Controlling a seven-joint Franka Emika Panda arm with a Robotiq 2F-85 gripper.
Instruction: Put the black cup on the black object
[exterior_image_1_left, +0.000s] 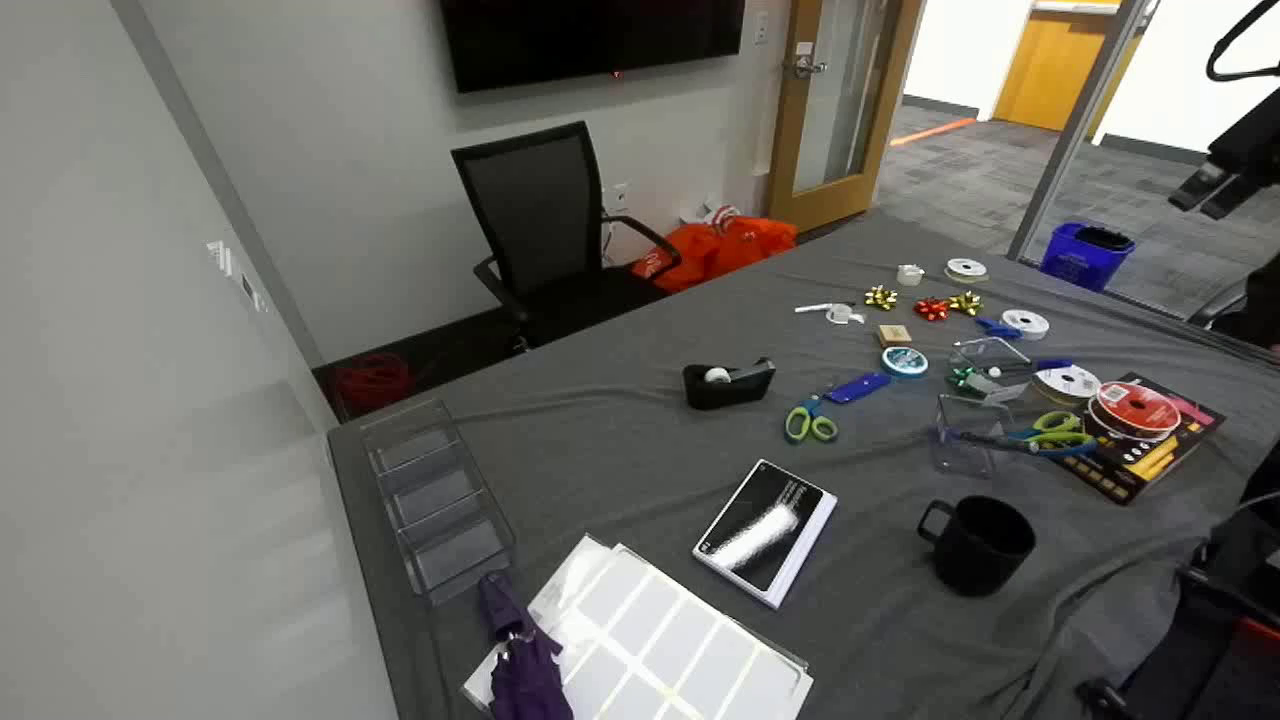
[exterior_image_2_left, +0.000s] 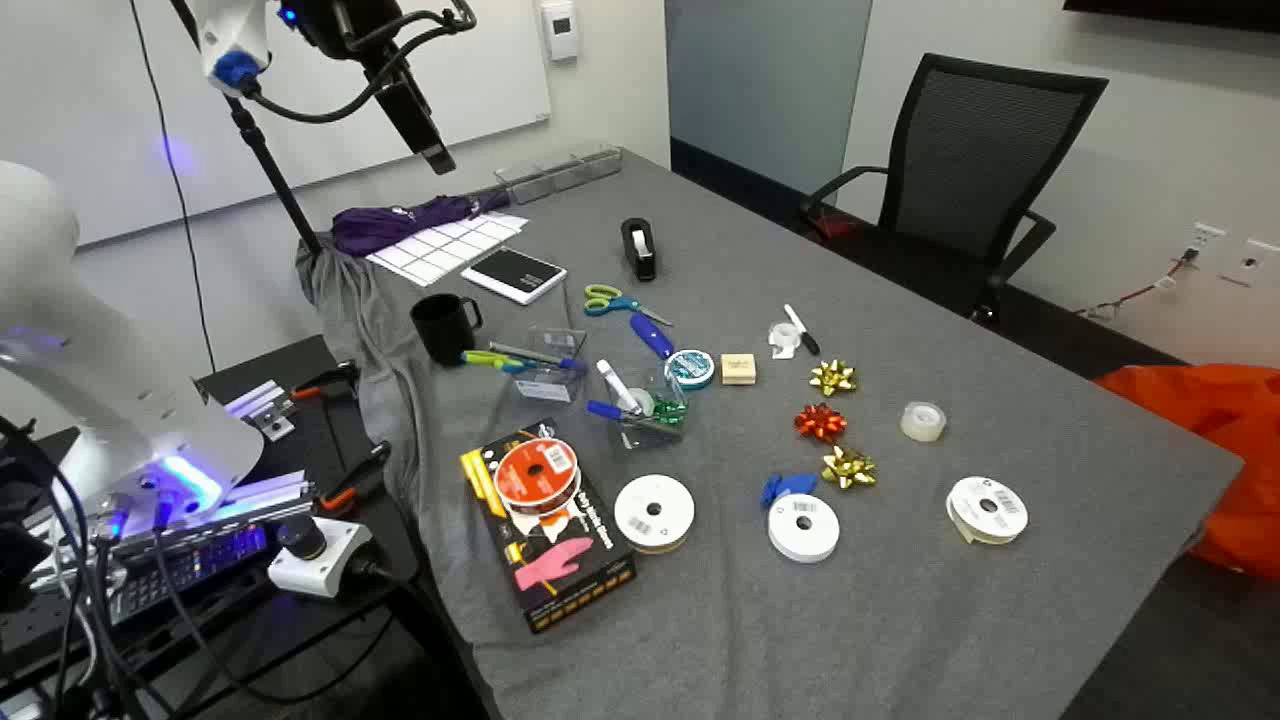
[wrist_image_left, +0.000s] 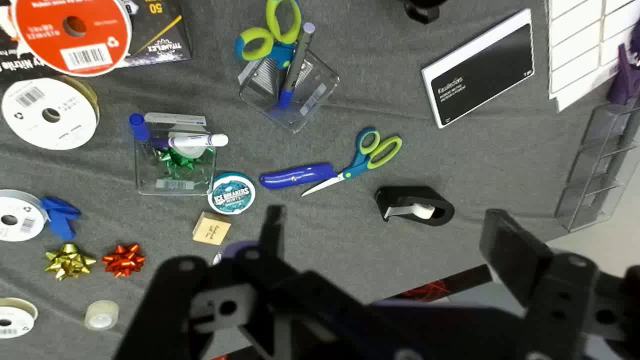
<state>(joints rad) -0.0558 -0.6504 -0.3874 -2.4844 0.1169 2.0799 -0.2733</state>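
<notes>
Hand (wrist_image_left: 386, 232) spread wide, black cup (exterior_image_1_left: 982, 550) near "Recollections" pad (wrist_image_left: 482, 70), "Ice Breakers Mints" tin (wrist_image_left: 231, 194)

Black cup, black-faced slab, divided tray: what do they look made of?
Black cup: matte, no sharp glare; ceramic, coated metal or plastic, can't tell.
Black-faced slab: probably paper or card, glossy face; bright glare, printed text, white edges.
Divided tray: likely clear, smooth plastic; gray cloth shows through.

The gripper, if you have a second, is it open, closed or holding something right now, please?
Gripper: open, fingers wide apart, holding nothing.
</notes>
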